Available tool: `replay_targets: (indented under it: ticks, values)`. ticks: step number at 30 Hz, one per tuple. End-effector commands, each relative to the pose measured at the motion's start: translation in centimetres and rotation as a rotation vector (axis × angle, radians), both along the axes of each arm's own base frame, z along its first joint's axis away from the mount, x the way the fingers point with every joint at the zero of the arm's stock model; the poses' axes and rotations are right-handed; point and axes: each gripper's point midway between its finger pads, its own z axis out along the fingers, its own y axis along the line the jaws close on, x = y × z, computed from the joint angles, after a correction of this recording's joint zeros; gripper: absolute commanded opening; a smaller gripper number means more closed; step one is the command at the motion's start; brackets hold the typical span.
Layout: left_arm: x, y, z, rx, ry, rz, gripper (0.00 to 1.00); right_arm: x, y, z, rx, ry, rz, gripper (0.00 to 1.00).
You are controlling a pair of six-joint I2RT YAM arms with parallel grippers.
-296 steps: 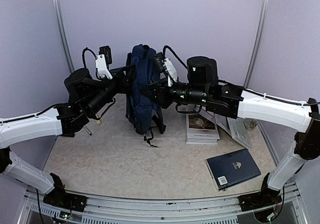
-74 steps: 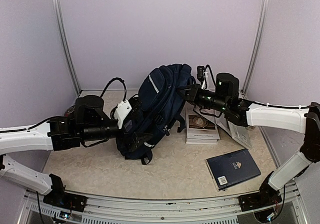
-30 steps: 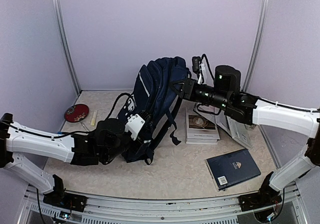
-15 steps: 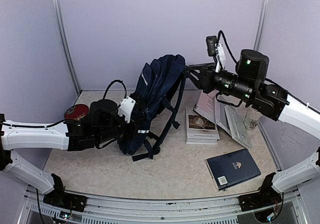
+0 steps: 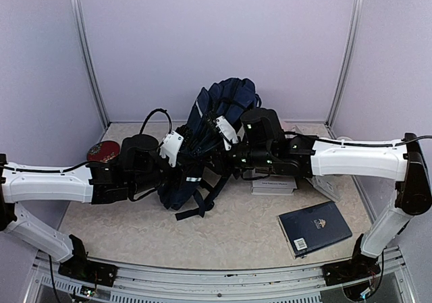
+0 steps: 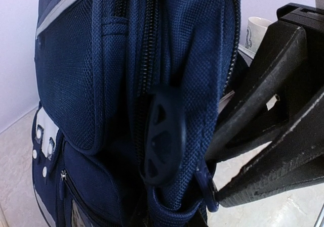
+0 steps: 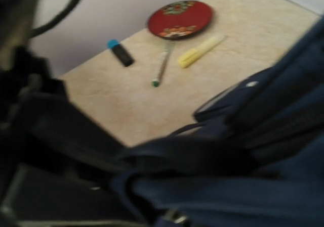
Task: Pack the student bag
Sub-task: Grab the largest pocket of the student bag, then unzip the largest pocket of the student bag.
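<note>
The left tool (image 6: 211, 179) is pinched narrow on a fold of side fabric of the student bag (image 5: 216, 107), beside a zipper. The right tool (image 5: 212, 144) is pressed against the bag's other side — gripping or not, I cannot tell. The bag stands upright between them on the tabletop (image 5: 135, 215) — a red dish (image 7: 179, 18), pen (image 7: 163, 67) and yellow highlighter (image 7: 200, 51) lie at its left.

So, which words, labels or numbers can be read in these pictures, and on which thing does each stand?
None can be read.
navy book: pale crest and white sticker, too small.
mug: dark print, blurred.
student bag: small patch low on its front, too dark.
</note>
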Motion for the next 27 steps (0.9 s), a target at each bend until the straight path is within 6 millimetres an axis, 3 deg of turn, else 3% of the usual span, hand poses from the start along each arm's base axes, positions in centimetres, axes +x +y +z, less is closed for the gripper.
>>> replay_targets:
  ticks: [1, 10, 19, 24, 27]
  values:
    - [0.1, -1.2, 5.0, -0.180, -0.065, -0.024, 0.00, 1.8, -0.3, 0.5, 0.000, -0.036, -0.112, 0.25]
    - [-0.3, -2.0, 5.5, -0.191, -0.080, -0.070, 0.00, 2.5, 0.9, 0.0, -0.001, -0.047, -0.106, 0.28]
    - [-1.2, -3.0, 6.0, -0.205, -0.085, -0.124, 0.00, 4.6, 0.5, -1.2, -0.053, -0.049, -0.222, 0.27]
    - [-1.1, -2.7, 5.7, -0.198, -0.083, -0.112, 0.00, 5.1, -0.5, -1.3, -0.068, -0.054, -0.278, 0.00]
    - [-0.5, -2.0, 4.9, -0.169, -0.078, -0.078, 0.00, 5.0, -1.2, -0.7, -0.071, -0.068, -0.286, 0.00]
